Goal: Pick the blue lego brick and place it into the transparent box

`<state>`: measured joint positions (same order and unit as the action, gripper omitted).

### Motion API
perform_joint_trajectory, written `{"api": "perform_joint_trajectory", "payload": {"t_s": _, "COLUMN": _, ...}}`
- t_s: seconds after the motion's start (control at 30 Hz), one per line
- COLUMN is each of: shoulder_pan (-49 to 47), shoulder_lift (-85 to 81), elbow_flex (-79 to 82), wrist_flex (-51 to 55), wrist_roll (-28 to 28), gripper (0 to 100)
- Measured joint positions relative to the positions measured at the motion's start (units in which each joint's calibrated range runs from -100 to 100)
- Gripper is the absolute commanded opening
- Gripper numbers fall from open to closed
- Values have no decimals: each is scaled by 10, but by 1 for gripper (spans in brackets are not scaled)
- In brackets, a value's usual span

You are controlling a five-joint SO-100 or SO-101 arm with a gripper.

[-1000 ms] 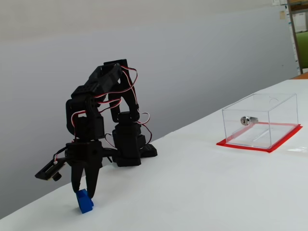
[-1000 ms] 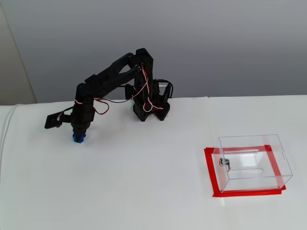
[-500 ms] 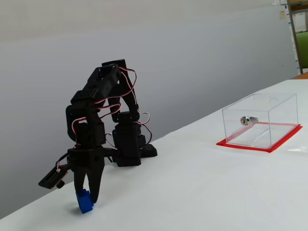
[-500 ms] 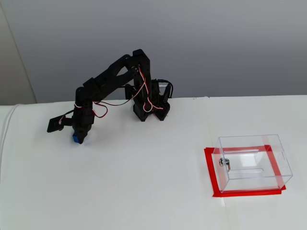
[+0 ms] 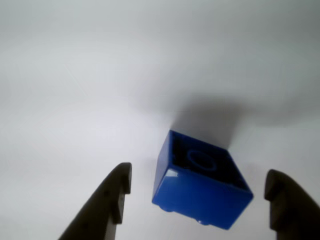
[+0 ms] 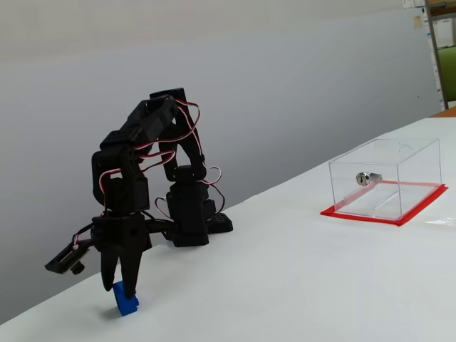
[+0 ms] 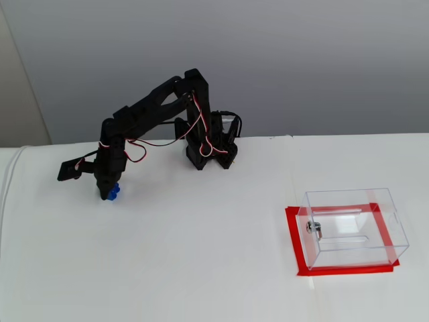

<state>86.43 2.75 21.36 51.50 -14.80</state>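
The blue lego brick (image 5: 200, 192) lies tipped on the white table, its hollow underside facing the wrist camera. My gripper (image 5: 199, 174) is open and straddles it, one finger on each side, with a gap on both sides. In both fixed views the gripper (image 6: 121, 285) (image 7: 107, 194) points down at the brick (image 6: 127, 301) (image 7: 114, 193), far left on the table. The transparent box (image 6: 385, 182) (image 7: 352, 225), with a red base edge and a silver lock (image 6: 367, 178) (image 7: 314, 228), stands far to the right.
The arm's black base (image 6: 189, 221) (image 7: 208, 151) stands at the back of the white table (image 6: 285, 285). A grey wall runs behind it. The table's left edge (image 7: 7, 194) lies near the gripper.
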Motion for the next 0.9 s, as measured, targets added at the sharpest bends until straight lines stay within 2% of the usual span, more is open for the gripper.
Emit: {"api": "perform_joint_trajectory", "payload": {"t_s": 0.9, "shoulder_pan": 0, "shoulder_lift": 0, "elbow_flex": -1, "wrist_flex": 0, "wrist_roll": -43, "gripper": 30}}
